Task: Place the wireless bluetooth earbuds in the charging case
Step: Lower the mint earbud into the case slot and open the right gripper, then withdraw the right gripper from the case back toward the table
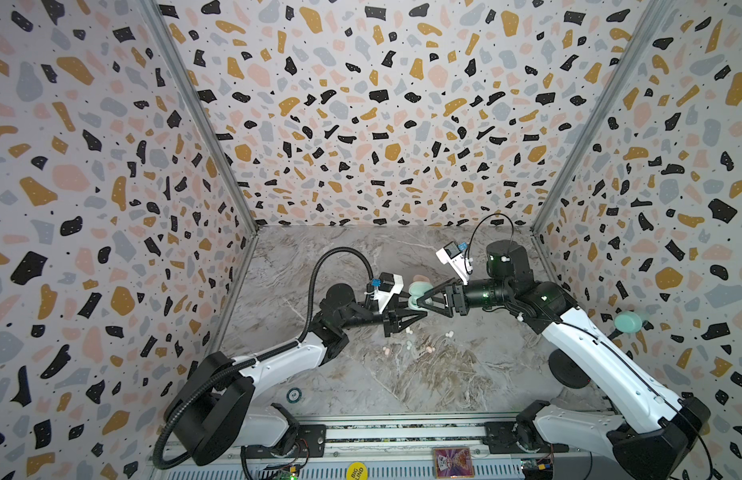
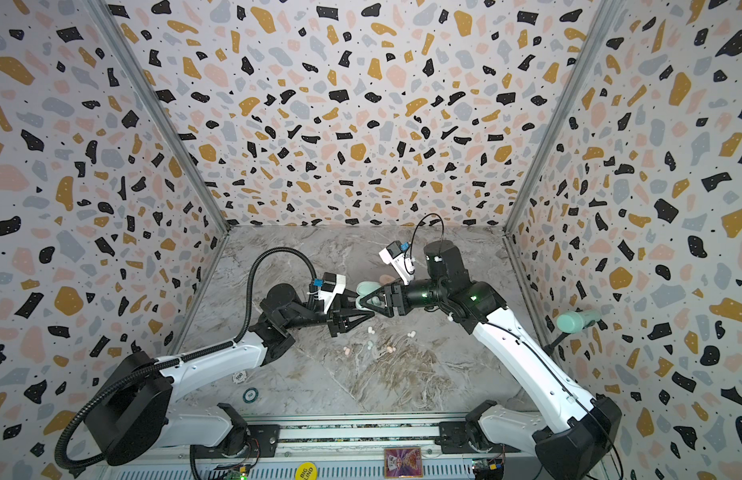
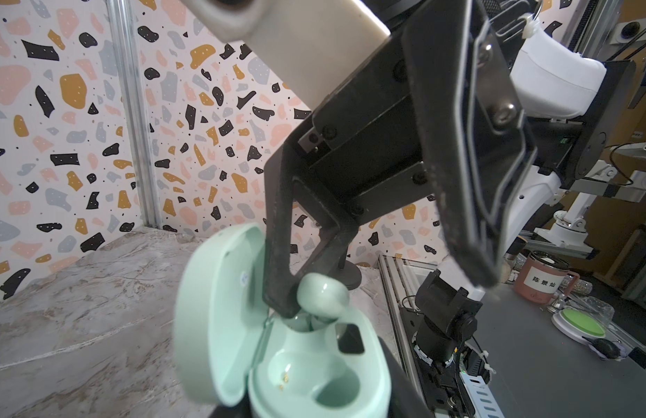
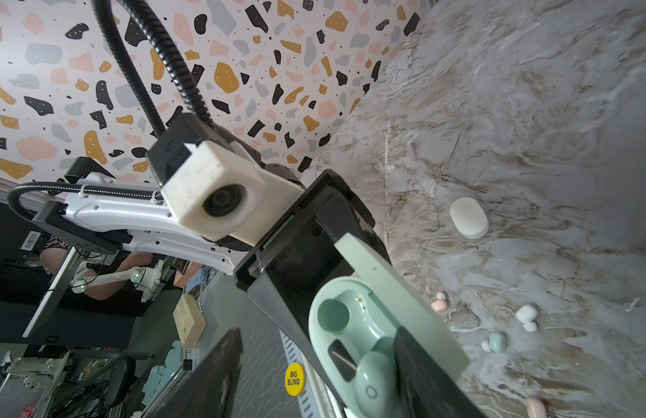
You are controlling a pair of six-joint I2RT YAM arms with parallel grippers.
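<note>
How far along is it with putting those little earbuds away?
Barely started. One mint bud sits in the open mint case, which the left gripper holds; the open right gripper is beside it. Left: the second mint bud, two white buds and two pink buds on the table.

Mint earbud (image 3: 322, 295) sits, seemingly half-seated, in the open mint case (image 3: 213, 307).

My left fingers (image 4: 296, 260) are holding the open case (image 3: 220, 296) over the middle of the bench (image 1: 402, 382). One earbud (image 3: 323, 289) is sitting in its socket, between my spread right fingers (image 3: 278, 235). Loose earbuds (image 1: 448, 333) are lying on the bench before the case, towards my base; a closed case (image 1: 421, 279) is lying behind it.
</note>
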